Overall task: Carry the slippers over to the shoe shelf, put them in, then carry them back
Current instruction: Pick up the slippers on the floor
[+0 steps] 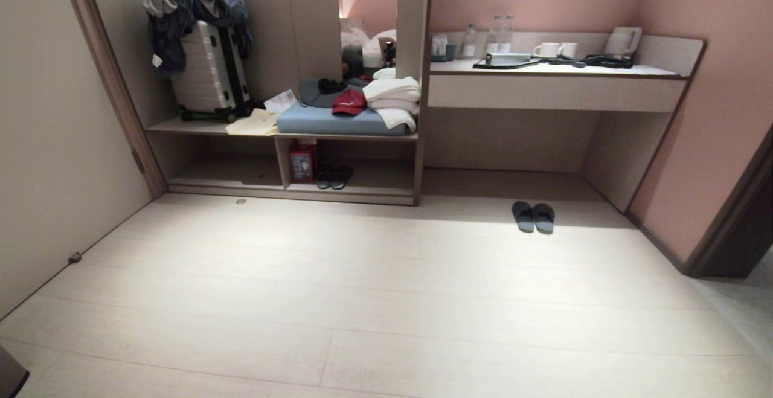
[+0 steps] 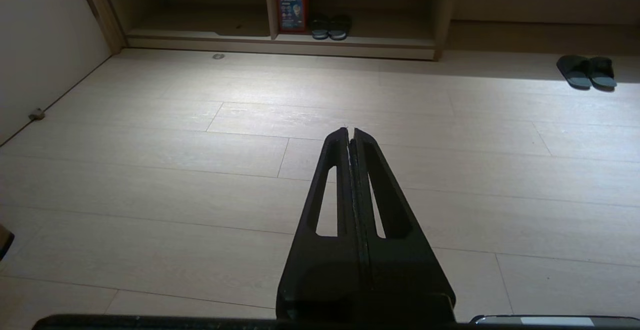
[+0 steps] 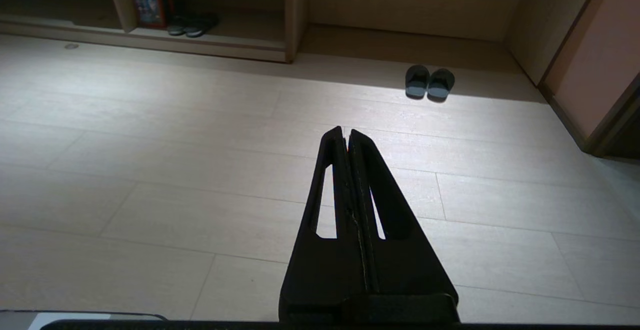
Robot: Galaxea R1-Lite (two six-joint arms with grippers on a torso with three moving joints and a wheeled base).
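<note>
Lying on floor [image 1: 362, 301] – slippers [image 1: 533, 217]; both grippers' fingers [image 2: 340, 170] closed, empty – labels unreadable.

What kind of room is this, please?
Probably a hotel room: a suitcase on a luggage bench, a desk counter with cups, kettle and bottled water, and slippers on the floor.

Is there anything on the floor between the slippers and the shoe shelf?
Nothing visible: bare floor lies between the slippers and the shoe shelf. Its right compartment already holds another pair of slippers and a red box.
</note>
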